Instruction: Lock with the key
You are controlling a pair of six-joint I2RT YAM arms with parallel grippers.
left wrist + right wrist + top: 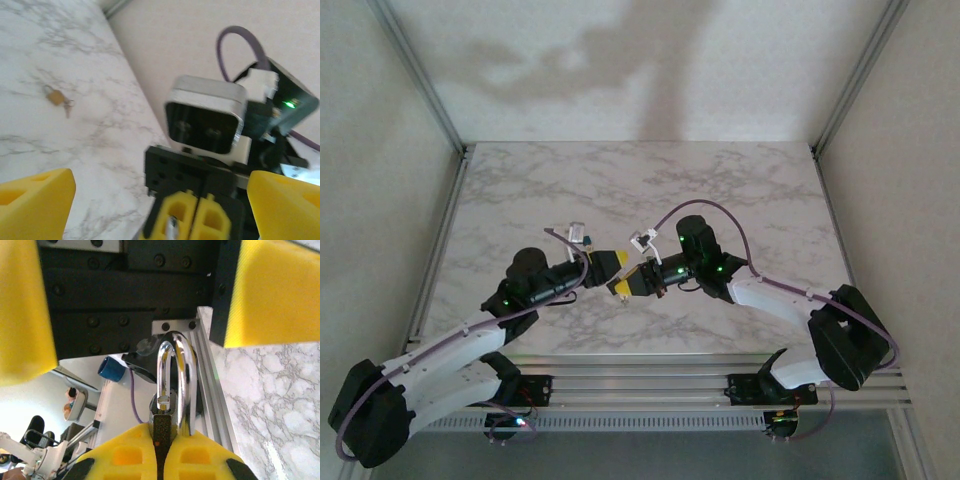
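Observation:
My right gripper [162, 442] is shut on a small black padlock [163, 422]. The padlock's silver shackle [172, 370] sticks out past the fingertips, and its notched free leg stands lifted out of the body. My left gripper [605, 262] faces it head-on with its jaws wide open. Its yellow fingers [277, 290] stand on either side, just beyond the shackle, holding nothing. In the left wrist view the right gripper [187, 220] sits between my open left fingers [35, 205]. I cannot make out the key for certain.
A brass mini padlock [54, 96] lies on the marble table [640, 180] with a thin metal piece [68, 107] beside it. Aluminium rails [440, 230] frame the table's sides. Both arms meet over the table's near middle.

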